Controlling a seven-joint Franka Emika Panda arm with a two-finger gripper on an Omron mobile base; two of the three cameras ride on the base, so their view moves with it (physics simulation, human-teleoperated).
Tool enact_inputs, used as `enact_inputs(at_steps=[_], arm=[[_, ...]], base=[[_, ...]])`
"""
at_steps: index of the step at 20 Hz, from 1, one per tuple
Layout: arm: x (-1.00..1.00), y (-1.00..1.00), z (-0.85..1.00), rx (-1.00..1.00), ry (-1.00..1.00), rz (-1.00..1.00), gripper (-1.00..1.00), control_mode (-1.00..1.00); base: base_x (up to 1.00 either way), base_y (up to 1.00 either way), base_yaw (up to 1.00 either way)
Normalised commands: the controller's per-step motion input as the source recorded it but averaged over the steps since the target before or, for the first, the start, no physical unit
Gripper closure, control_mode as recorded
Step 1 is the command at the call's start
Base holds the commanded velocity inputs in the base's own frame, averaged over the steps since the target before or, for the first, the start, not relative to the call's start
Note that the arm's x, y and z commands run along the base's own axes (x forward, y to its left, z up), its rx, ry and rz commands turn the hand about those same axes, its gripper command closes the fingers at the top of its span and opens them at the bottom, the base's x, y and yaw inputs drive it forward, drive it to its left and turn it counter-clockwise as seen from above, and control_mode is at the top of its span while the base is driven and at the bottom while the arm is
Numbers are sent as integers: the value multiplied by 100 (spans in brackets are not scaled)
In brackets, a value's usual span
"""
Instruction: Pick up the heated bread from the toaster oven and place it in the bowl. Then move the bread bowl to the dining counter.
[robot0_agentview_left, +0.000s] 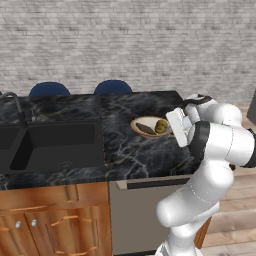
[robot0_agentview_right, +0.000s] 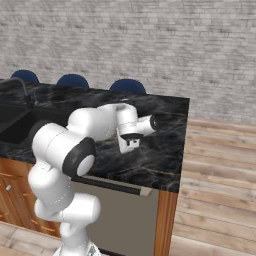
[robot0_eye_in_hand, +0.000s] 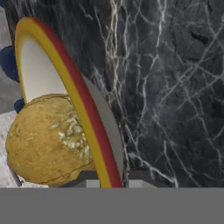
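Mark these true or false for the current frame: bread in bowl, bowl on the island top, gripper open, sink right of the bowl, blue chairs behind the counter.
1. The heated bread lies in the bowl. True.
2. The bowl is over the dining counter. True; whether it rests on it or is just above cannot be told.
3. The gripper is open and clear of the bowl. False: it is shut on the bowl's rim, as the hand view shows.
4. In the left base view the sink is right of the bowl. False: it is to the left.
5. Blue chairs stand behind the counter. True.
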Motion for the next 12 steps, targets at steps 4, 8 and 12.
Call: enact_inputs(at_steps=[4,8,12], arm=[[3,3,-61,-13,5,0,100,-100],[-6,0,-47,-10,5,0,100,-100],[-1,0,-43,-8,1,0,100,-100]], base=[[0,0,0],[0,0,0],[0,0,0]])
